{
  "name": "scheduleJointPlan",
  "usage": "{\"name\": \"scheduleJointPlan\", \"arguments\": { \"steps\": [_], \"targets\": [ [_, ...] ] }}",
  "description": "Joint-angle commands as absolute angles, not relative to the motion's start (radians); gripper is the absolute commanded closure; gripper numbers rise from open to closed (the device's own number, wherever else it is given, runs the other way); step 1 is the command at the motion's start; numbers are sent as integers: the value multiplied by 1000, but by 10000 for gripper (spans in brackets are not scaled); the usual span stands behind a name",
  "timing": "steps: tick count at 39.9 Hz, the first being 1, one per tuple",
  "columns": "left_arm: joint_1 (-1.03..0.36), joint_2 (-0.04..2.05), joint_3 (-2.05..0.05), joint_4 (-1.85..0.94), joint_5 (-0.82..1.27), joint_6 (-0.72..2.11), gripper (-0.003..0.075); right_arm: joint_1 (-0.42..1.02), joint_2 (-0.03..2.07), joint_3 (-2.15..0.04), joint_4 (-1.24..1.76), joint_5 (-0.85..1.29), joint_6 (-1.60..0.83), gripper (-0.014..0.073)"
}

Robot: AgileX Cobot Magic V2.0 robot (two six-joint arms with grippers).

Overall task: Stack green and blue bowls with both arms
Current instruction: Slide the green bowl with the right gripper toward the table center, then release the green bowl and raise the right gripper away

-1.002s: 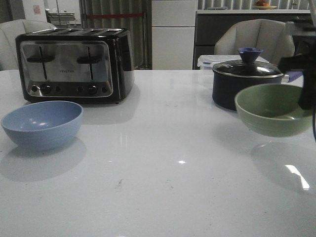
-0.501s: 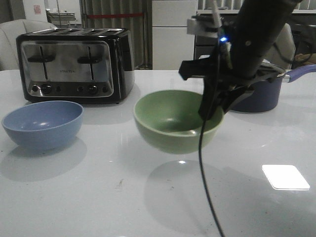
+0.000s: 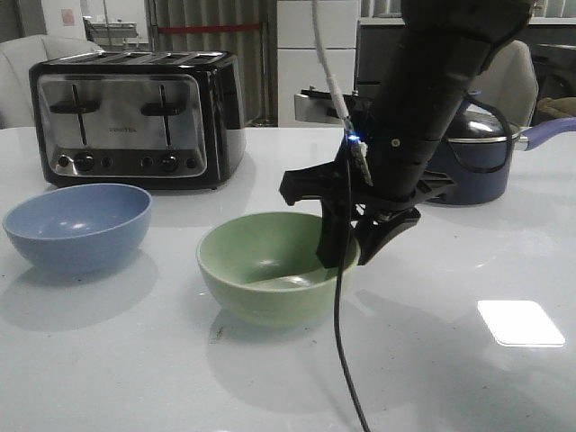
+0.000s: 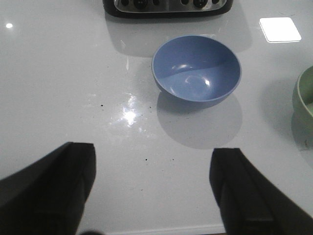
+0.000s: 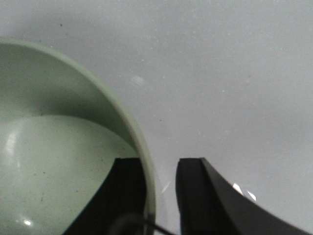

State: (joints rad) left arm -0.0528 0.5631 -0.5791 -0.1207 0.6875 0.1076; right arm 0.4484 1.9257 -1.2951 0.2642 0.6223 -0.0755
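Observation:
The pale blue bowl (image 3: 76, 225) stands on the white table at the left, in front of the toaster. It also shows in the left wrist view (image 4: 195, 71), ahead of my left gripper (image 4: 154, 152), which is wide open, empty and hovering over bare table. The sage green bowl (image 3: 261, 270) rests on the table near the middle. My right gripper (image 3: 346, 247) straddles its right rim. In the right wrist view the green bowl (image 5: 58, 147) has one finger inside the rim, and the other finger outside with a gap, so the gripper (image 5: 161, 164) is open.
A black and chrome toaster (image 3: 135, 117) stands at the back left. A dark blue lidded pot (image 3: 477, 162) stands behind the right arm. A black cable (image 3: 342, 342) hangs from the right arm down past the green bowl. The green bowl's edge (image 4: 305, 98) shows in the left wrist view.
My right arm has carried the green bowl from the far right leftward and down; it now sits on the table near the middle. The blue bowl has not moved.

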Motion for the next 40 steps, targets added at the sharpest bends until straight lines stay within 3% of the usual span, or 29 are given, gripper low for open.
{"name": "scheduleJointPlan", "arguments": {
  "steps": [1, 8, 20, 40],
  "targets": [
    [-62, 572, -615, -131, 611, 104, 172, 449, 1845, -1322, 272, 563, -83, 229],
    [-62, 572, -615, -131, 611, 104, 172, 459, 1720, -1297, 265, 521, -85, 231],
    [-62, 572, -603, -131, 609, 104, 172, 525, 1367, -1046, 143, 474, -96, 231],
    [-91, 599, -610, -133, 592, 108, 172, 525, 699, -629, 125, 604, -80, 231]
  ]
}}
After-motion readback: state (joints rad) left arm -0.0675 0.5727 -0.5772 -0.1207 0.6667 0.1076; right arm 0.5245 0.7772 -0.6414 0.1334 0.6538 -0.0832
